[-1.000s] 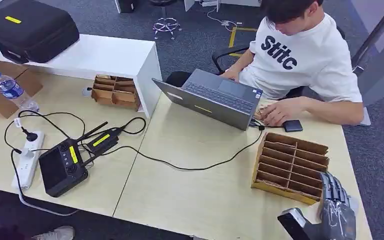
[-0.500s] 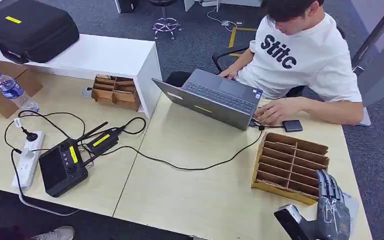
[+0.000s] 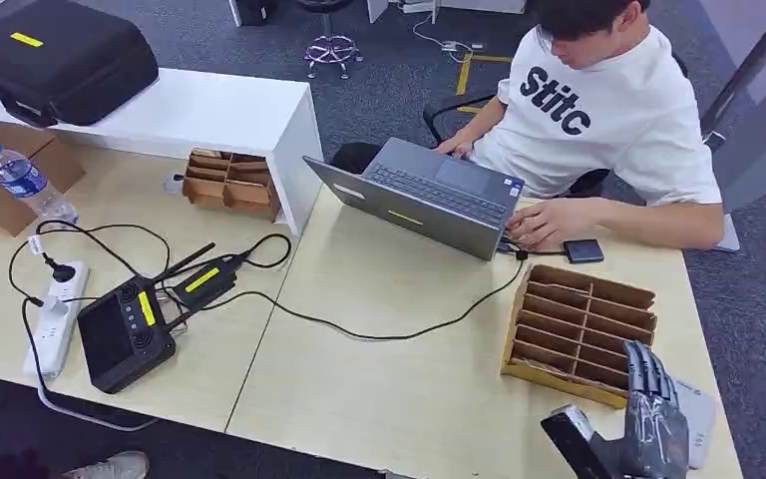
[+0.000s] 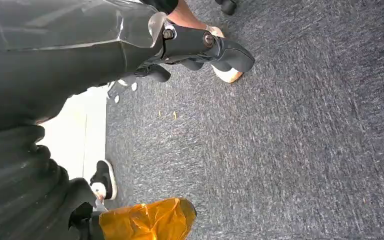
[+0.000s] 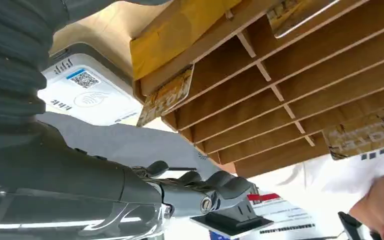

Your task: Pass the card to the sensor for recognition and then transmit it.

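Down at the lower right of the head view, the right robot hand (image 3: 653,424) is hovering over the worktop (image 3: 399,389) just beside the near right corner of the wooden card rack (image 3: 578,329), its dark fingers (image 3: 646,371) stretching flat and close together toward the rack. Compared with a second ago it is sitting a little further left, at about the same height, and a pale flat device, the sensor (image 3: 696,419), is now showing beyond it at the worktop's right edge. That shift is suggesting the arm is lining up for a reach rather than carrying anything. In the right wrist view the fingers (image 5: 215,182) are lying extended with nothing visible between them, so the hand is looking empty and unclenched. A card (image 5: 167,95) is standing in a slot at the rack's (image 5: 280,75) end nearest the sensor (image 5: 87,92), whose white face with a printed code is lying just beside the rack. Another card (image 5: 365,135) is sticking out of a slot further along. So the card is not yet picked up, and the scan and handover are still ahead. The left robot hand (image 4: 200,45) is hanging over the carpet with fingers curled and nothing in them. Across the worktop a person (image 3: 608,110) is working at a laptop (image 3: 419,200).
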Tool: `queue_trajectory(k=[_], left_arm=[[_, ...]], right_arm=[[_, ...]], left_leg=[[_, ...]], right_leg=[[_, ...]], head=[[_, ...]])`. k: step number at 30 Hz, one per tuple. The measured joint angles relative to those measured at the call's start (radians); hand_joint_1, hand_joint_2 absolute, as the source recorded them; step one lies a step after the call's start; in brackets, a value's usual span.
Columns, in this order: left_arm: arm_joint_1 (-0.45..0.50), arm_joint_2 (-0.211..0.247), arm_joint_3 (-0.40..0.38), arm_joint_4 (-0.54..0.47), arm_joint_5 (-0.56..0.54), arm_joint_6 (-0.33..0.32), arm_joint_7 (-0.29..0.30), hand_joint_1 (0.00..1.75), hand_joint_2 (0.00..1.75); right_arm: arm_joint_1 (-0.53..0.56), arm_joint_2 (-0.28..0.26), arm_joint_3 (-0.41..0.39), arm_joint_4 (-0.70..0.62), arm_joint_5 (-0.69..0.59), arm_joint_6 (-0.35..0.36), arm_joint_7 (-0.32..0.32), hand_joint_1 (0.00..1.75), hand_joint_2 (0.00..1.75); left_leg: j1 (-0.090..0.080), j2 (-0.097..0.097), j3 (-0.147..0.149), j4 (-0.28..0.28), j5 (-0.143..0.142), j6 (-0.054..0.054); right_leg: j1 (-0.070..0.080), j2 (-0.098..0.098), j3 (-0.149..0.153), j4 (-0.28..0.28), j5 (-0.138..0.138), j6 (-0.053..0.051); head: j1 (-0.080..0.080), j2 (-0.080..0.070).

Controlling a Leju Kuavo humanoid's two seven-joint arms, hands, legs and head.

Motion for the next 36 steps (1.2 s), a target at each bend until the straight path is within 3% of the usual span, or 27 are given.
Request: queue_trajectory(k=[11,29,30,31,32,34,36], left_arm=[[-0.002,0.000,0.000,0.000,-0.001,0.000,0.001,0.00,1.75],[-0.002,0.000,0.000,0.000,-0.002,0.000,0.001,0.00,1.75],[-0.002,0.000,0.000,0.000,-0.002,0.000,0.001,0.00,1.75],[-0.002,0.000,0.000,0.000,-0.002,0.000,0.001,0.00,1.75],[-0.002,0.000,0.000,0.000,-0.002,0.000,0.001,0.00,1.75],[-0.003,0.000,0.000,0.000,-0.002,0.000,0.001,0.00,1.75],[-0.003,0.000,0.000,0.000,-0.002,0.000,0.001,0.00,1.75]], right_arm=[[-0.062,0.000,-0.011,0.106,0.037,-0.012,0.014,0.00,1.75],[-0.079,0.000,-0.026,0.134,0.040,-0.019,0.006,0.03,1.75],[-0.080,0.000,-0.026,0.135,0.040,-0.018,0.006,0.30,1.75],[-0.080,0.000,-0.026,0.136,0.040,-0.018,0.005,0.70,1.75],[-0.080,0.000,-0.026,0.136,0.041,-0.018,0.005,1.27,1.75],[-0.080,0.000,-0.026,0.138,0.041,-0.018,0.004,1.57,1.75],[-0.081,0.000,-0.026,0.140,0.041,-0.018,0.000,1.69,1.75]], left_leg=[[0.000,0.000,0.000,0.000,0.000,0.000],[0.000,0.000,0.000,0.000,0.000,0.000],[0.000,0.000,0.000,0.000,0.000,0.000],[0.000,0.000,0.000,0.000,0.000,0.000],[0.000,0.000,0.000,0.000,0.000,0.000],[0.000,0.000,0.000,0.000,0.000,0.000],[0.000,0.000,0.000,0.000,0.000,0.000]], right_leg=[[0.000,0.000,0.000,0.000,0.000,0.000],[0.000,0.000,0.000,0.000,0.000,0.000],[0.000,0.000,0.000,0.000,0.000,0.000],[0.000,0.000,0.000,0.000,0.000,0.000],[0.000,0.000,0.000,0.000,0.000,0.000],[0.000,0.000,0.000,0.000,0.000,0.000],[0.000,0.000,0.000,0.000,0.000,0.000]], head=[[0.000,0.000],[0.000,0.000],[0.000,0.000],[0.000,0.000],[0.000,0.000],[0.000,0.000],[0.000,0.000]])
